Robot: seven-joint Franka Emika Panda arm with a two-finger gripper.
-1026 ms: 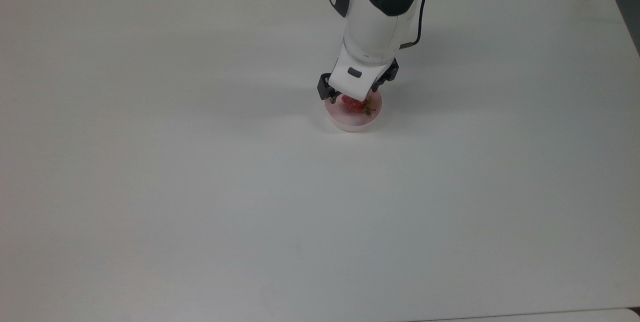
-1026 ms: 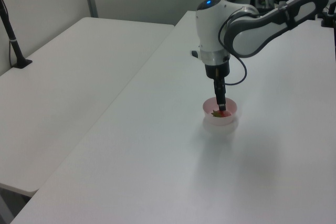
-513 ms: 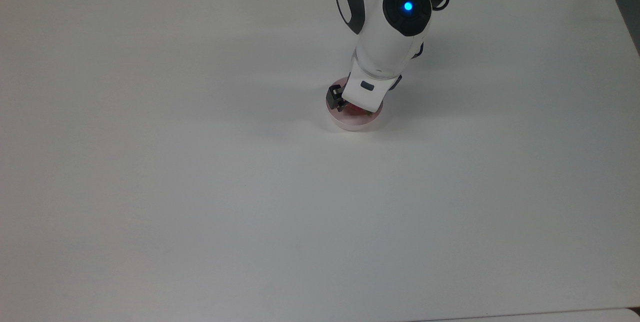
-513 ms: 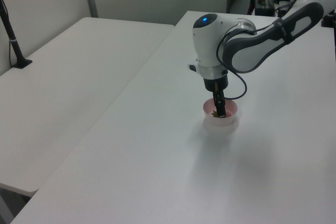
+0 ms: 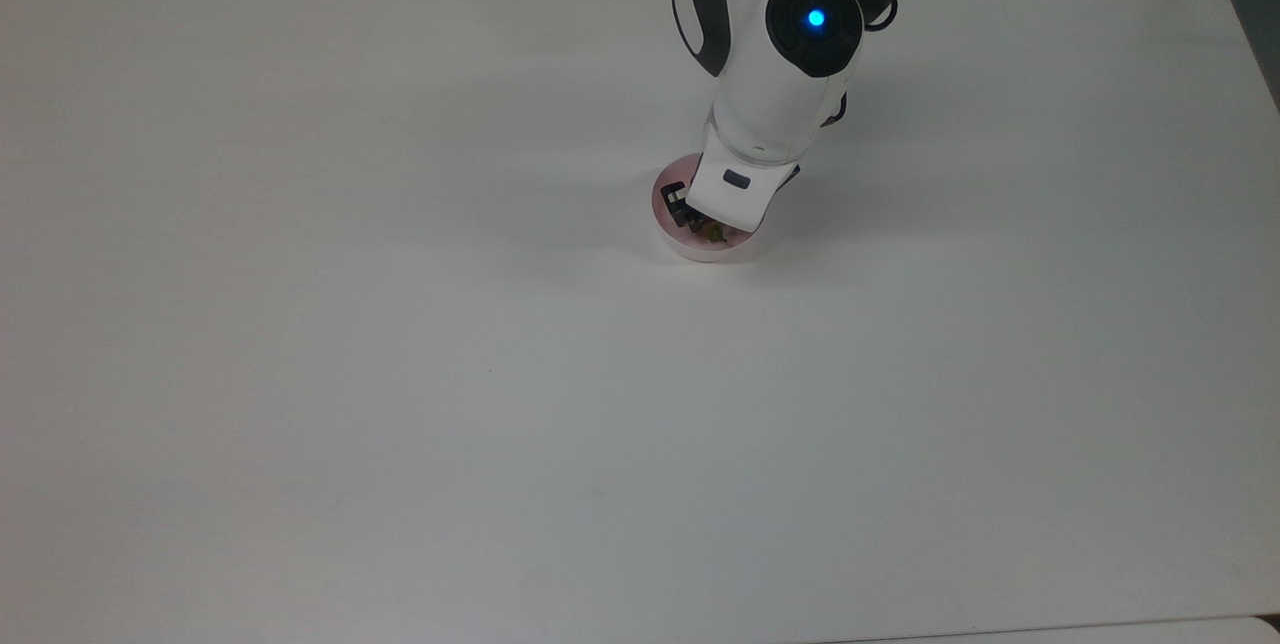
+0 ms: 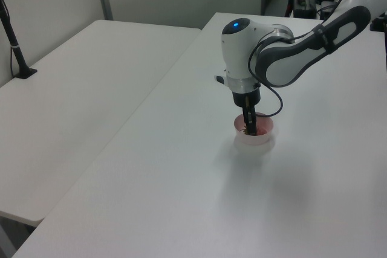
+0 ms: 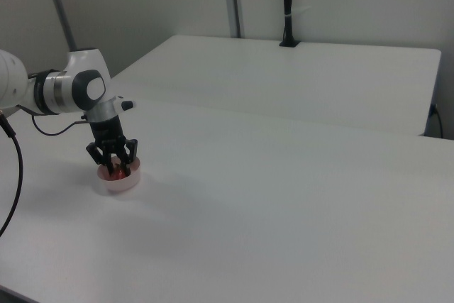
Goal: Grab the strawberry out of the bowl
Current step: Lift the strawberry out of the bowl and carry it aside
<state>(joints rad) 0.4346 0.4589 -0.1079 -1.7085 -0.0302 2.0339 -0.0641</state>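
Resting on white bench (image 5: 400,374): one pink bowl (image 5: 690,246), one strawberry (image 7: 120,170) inside. One end effector (image 7: 114,167) lowered into bowl, fingers straddling strawberry; grip not discernible.

Over the past second the gripper (image 7: 114,169) has descended into the pink bowl (image 7: 128,182), its fingers now straddling the strawberry (image 7: 119,171), which the arm's wrist increasingly hides in the top view.
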